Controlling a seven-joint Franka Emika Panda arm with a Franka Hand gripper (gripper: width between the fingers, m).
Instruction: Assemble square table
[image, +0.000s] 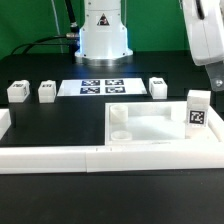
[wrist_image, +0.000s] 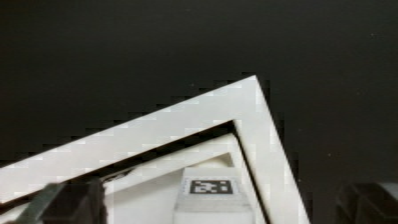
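Note:
The square table's white slab (image: 150, 125) lies on the black table with round sockets (image: 120, 117) at its corners on the exterior view's right. Two leg blocks (image: 17, 91) (image: 47, 91) lie at the far left and one (image: 158, 87) lies behind the slab. A fourth tagged leg block (image: 197, 108) stands upright at the slab's right edge. My gripper (image: 210, 68) hangs above this upright block, clear of it. In the wrist view the dark fingers (wrist_image: 63, 203) stand wide apart and empty. The slab's rim corner (wrist_image: 231, 110) and a tagged white piece (wrist_image: 214, 186) show between them.
The marker board (image: 100, 87) lies flat in front of the robot base (image: 103, 35). A long white border bar (image: 100, 157) runs along the front. Another white bar (image: 5, 125) stands at the exterior view's left edge.

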